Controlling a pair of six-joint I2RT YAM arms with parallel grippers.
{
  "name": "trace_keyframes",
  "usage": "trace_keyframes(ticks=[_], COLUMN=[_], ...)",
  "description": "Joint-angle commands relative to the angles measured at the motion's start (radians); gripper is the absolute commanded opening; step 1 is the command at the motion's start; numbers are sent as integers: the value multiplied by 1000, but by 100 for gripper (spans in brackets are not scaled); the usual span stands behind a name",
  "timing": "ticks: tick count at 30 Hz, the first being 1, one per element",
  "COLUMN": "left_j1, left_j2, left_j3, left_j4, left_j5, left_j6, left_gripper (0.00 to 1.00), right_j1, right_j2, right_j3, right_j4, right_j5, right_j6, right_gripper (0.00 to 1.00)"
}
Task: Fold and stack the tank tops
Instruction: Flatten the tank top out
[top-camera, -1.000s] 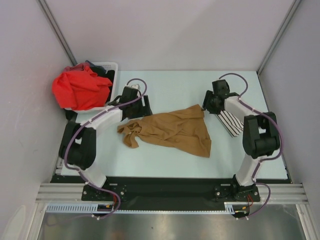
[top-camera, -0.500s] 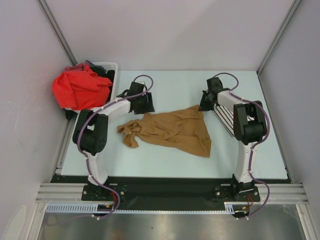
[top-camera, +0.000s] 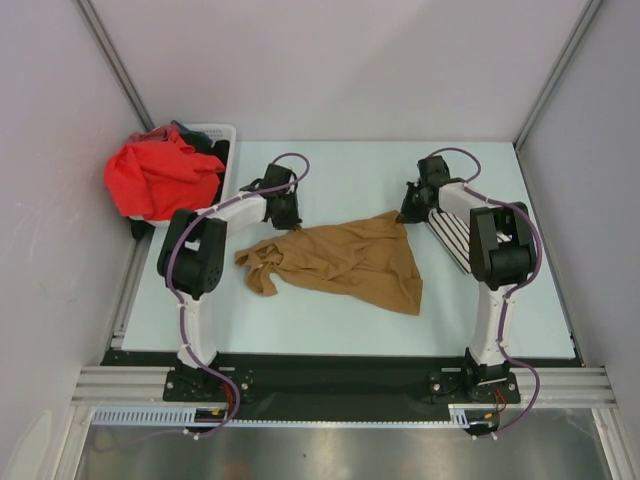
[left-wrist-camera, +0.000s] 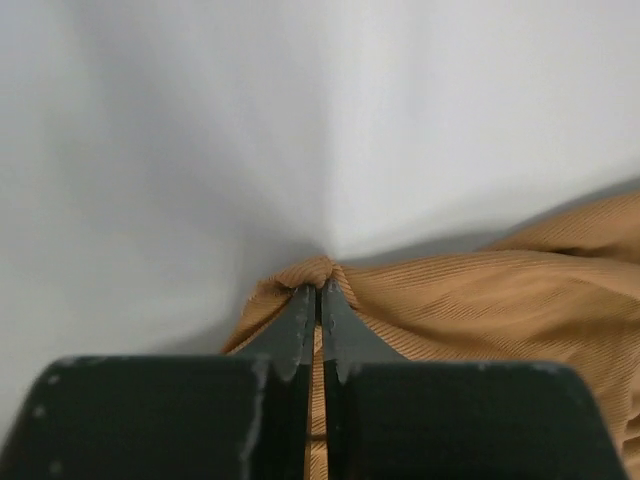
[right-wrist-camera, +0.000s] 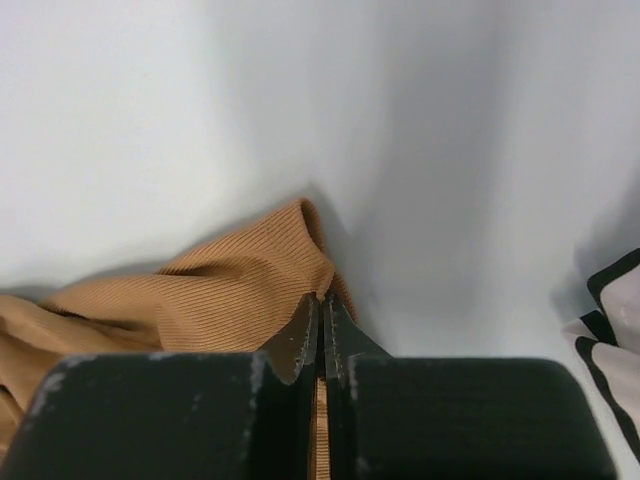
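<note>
The tan-brown tank top (top-camera: 345, 260) lies crumpled in the middle of the table. My left gripper (top-camera: 291, 222) is shut on its far left corner; the ribbed cloth (left-wrist-camera: 480, 300) bunches at the fingertips (left-wrist-camera: 320, 290). My right gripper (top-camera: 408, 212) is shut on the far right corner, where the cloth (right-wrist-camera: 220, 285) pinches between the jaws at the tips (right-wrist-camera: 322, 298). The striped tank top (top-camera: 455, 238) lies folded on the table under the right arm, and its black-and-white edge (right-wrist-camera: 615, 320) shows in the right wrist view.
A white laundry basket (top-camera: 218, 135) at the far left holds a red garment (top-camera: 160, 178) and darker clothes. Grey walls enclose the table (top-camera: 350, 175) on three sides.
Both grippers have come down onto the far corners of the tan-brown top and shut on them. The left arm reached farther out; the right arm straightened toward the cloth.
</note>
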Motion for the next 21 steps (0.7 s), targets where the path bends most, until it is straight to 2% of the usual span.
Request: trace_keyframes(ticks=[1, 5, 12, 17, 21], left_j1=[5, 25, 58, 57, 57], left_j2=[-4, -99, -372, -617, -770], left_j3=[72, 77, 68, -13, -53], left_j4=[-23, -59, -103, -88, -93], left_j5=[13, -97, -93, -119, -119], left_j6=[31, 57, 68, 59, 51], left_gripper=[0, 0, 0, 0, 0], right_j1=[0, -18, -32, -43, -61], right_j2=[-77, -118, -250, -434, -566], right_j3=[-4, 19, 90, 42, 25], right_j4=[17, 11, 6, 92, 95], right_j5=[-47, -90, -214, -337, -365], right_j6=[-11, 5, 35, 69, 84], right_gripper=[0, 0, 0, 0, 0])
